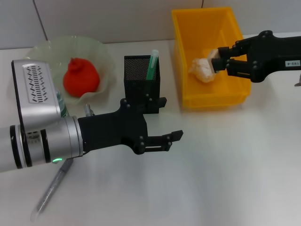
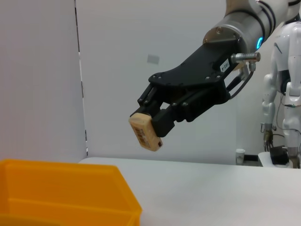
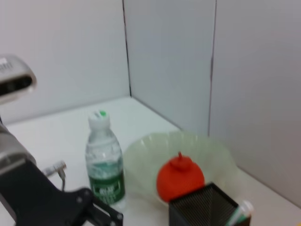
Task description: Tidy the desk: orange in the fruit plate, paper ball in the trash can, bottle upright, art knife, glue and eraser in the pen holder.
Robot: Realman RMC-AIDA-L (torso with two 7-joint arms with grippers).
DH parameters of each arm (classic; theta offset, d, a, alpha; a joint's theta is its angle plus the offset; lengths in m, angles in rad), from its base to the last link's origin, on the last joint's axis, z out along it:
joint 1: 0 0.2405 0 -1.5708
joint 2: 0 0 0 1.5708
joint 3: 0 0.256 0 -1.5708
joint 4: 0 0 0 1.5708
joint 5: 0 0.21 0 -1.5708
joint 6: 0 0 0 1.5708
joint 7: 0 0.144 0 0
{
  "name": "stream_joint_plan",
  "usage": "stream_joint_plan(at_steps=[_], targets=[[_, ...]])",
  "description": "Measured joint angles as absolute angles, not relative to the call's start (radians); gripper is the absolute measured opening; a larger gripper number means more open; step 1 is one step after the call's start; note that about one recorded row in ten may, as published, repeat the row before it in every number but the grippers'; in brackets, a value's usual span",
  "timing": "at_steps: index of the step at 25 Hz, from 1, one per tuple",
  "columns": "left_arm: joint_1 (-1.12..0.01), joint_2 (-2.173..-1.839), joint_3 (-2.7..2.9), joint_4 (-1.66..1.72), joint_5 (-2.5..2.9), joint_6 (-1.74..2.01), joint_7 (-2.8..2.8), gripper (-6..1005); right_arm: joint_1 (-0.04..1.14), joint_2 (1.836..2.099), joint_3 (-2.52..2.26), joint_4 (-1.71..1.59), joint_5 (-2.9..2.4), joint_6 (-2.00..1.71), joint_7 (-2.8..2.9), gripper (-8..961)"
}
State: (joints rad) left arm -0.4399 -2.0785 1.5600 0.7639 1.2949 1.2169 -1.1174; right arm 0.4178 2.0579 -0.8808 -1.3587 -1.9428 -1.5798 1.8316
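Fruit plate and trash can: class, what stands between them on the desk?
In the head view, the black mesh pen holder stands between the fruit plate and the yellow trash can, with a green-capped item upright inside it.

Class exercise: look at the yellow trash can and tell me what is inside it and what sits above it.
Inside the trash can lies the paper ball. Above it, the right gripper is shut on the eraser. The floor beneath the ball and gripper is only partly hidden.

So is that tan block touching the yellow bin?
Apart. The left wrist view shows the eraser clamped in the right gripper, white wall between it and the trash can below. Left gripper hovers open.
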Motion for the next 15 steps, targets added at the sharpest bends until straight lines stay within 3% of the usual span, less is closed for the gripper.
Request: stream_joint_plan(at_steps=[4,15], targets=[[-0.44,-2.078,1.571,0.764,1.284,1.219,-1.117,844,0.453,2.035,-0.851,-1.261,-1.922,-1.596,1.784,253],[-0.445,-2.078,1.576,0.764,1.282,1.22,-1.116,844,0.541,2.005,-0.852,-1.123,-1.948,-1.539,1.744,255]])
